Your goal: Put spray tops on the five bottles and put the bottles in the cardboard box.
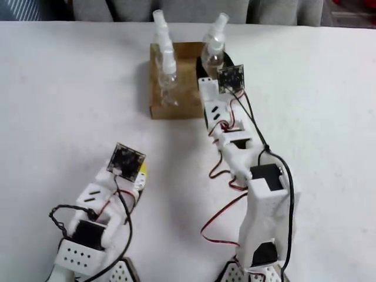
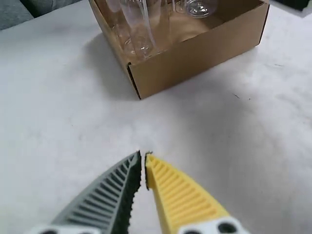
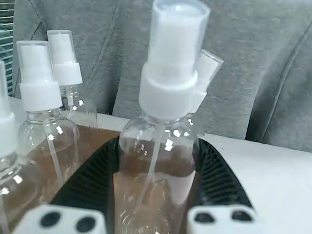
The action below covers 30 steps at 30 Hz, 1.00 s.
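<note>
The cardboard box (image 1: 154,88) stands at the back middle of the table with several clear bottles with white spray tops upright in it (image 1: 168,66). My right gripper (image 1: 211,66) is over the box's right side, shut on one more clear spray bottle (image 3: 157,146) that stands upright between its black fingers (image 3: 214,178). Other capped bottles (image 3: 46,127) stand beside it, and another spray top (image 3: 208,66) peeks out behind it. My left gripper (image 2: 144,157) rests shut and empty near the table, some way short of the box (image 2: 195,56).
White table (image 1: 70,106) spreads all around the box. A grey upholstered seat (image 3: 253,73) runs behind the table's far edge. The right arm's red and black cables (image 1: 220,217) hang over the table between the two arms.
</note>
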Motion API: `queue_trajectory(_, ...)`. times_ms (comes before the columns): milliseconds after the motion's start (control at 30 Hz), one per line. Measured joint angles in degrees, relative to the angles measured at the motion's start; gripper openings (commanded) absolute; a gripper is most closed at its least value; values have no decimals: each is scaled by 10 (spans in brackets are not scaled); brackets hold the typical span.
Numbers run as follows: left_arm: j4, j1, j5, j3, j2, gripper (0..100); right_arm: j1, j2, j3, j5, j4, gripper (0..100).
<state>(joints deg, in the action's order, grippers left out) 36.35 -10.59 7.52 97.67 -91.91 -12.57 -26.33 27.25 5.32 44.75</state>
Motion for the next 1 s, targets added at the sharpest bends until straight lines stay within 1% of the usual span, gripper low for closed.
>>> queue_trajectory(267,0,0,0,0,0,22,1,0,-1,0,0,17)
queue_trajectory(633,0,0,0,0,0,22,1,-98,-75,0,0,17)
queue_trajectory(1000,0,0,0,0,0,22,3,-103,-76,10,-11,17)
